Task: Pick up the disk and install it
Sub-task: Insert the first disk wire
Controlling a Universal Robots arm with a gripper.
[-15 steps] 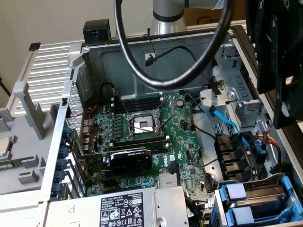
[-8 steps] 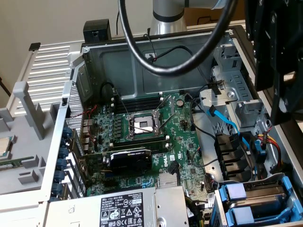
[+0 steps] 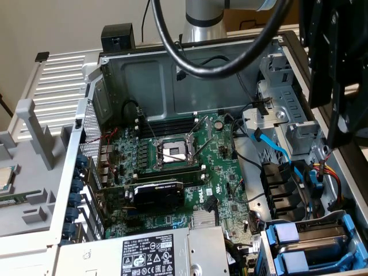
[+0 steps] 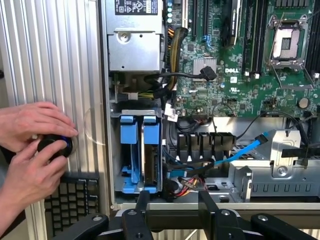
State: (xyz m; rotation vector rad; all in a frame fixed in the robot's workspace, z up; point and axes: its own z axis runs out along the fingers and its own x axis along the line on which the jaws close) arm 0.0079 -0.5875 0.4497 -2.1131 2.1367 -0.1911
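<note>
Presently the fingers (image 4: pixel 143 204) stand spread and empty, just beside the drive bay (image 4: pixel 114 155) holding the disk (image 4: pixel 151 145).

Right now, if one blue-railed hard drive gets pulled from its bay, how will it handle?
Probably stiff and heavy for its size: the blue-railed hard drive shows a metal edge. Its plastic rails look smooth, so possibly slippery.

The ribbed worktop shows around its load: an open computer case (image 3: pixel 172 86) lying flat, a grey holder (image 3: pixel 29 172) bearing a chip (image 3: pixel 4 178) at its 8 o'clock in the exterior view, a keyboard (image 4: pixel 70 200) beside the case
</note>
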